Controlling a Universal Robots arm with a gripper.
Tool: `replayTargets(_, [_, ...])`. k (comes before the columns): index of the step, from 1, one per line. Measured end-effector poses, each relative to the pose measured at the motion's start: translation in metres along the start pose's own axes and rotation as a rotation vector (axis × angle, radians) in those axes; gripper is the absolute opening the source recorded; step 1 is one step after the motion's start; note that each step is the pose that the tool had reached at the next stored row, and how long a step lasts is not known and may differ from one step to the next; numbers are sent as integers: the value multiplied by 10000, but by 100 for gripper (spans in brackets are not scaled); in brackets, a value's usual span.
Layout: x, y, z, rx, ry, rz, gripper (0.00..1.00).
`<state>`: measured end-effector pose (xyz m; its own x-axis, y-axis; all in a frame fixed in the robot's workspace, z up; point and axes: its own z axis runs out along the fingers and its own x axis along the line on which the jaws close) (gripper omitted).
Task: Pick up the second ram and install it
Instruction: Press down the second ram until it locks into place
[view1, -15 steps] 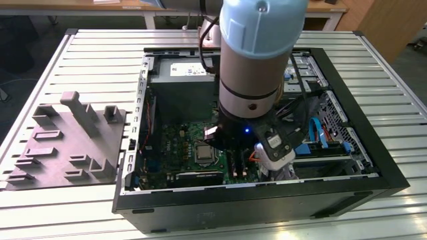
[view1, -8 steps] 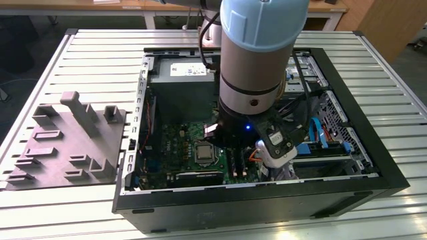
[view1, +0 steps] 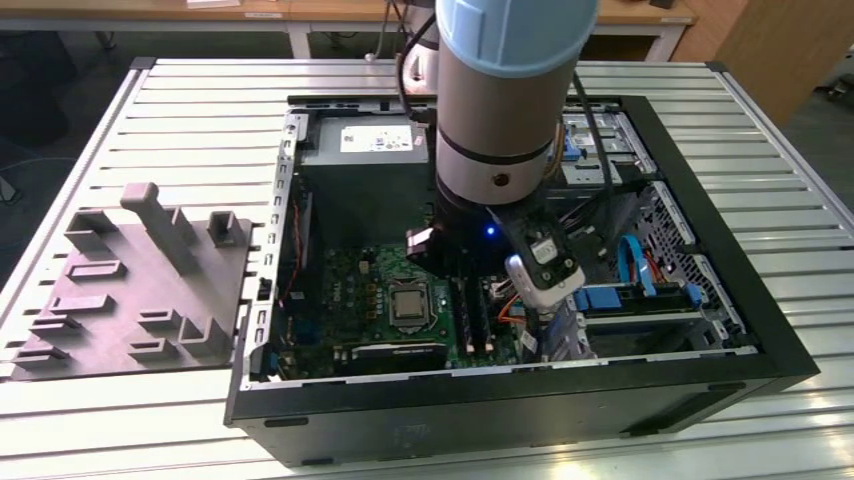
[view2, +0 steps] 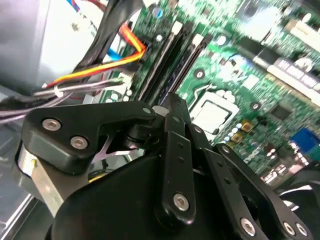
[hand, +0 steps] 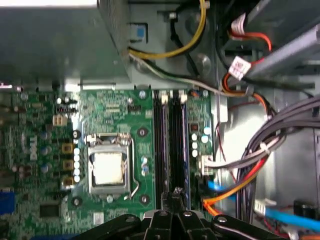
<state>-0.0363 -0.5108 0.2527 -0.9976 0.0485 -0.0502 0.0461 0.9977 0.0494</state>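
Exterior view: black linkage gripper (view1: 470, 262) hangs over the black plastic memory slots (hand: 171, 145); fingers together, seemingly empty, mid-installation.

An open black metal computer case (view1: 747, 330) lies on the slatted metal table (view1: 200, 130). Inside the case, the green motherboard (view1: 354, 300) carries a square silver processor socket (view1: 407, 303); two long black memory slots (view1: 465, 310) run just beside the socket, toward the exterior view's right. Outside the case, toward the exterior view's left, a grey moulded plastic fixture (view1: 134, 285) rests on the table.

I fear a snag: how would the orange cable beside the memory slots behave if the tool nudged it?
The orange cable is thin and curves loosely, so probably floppy and light. One end seems fixed near the memory slots, so it would likely swing, not slide.
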Motion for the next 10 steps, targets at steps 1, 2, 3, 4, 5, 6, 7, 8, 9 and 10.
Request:
replayTargets(1, [1,24,2,-1,-1,0,10])
replayTargets(2, [2,47,3,-1,-1,0,10])
replayTargets(3, [3,70,5,-1,0,-1,10])
replayTargets(4, [4,92,5,0,0,0,10])
replayTargets(5, [5,101,6,-1,-1,0,10])
replayTargets(6, [4,102,6,-2,-1,0,10])
replayTargets(7, [5,102,6,-1,0,-1,10])
replayTargets(8, [5,102,6,-1,0,-1,10])
replayTargets(9, [5,104,6,-1,0,-1,10])
replayTargets(10, [5,105,6,-1,0,-1,10])
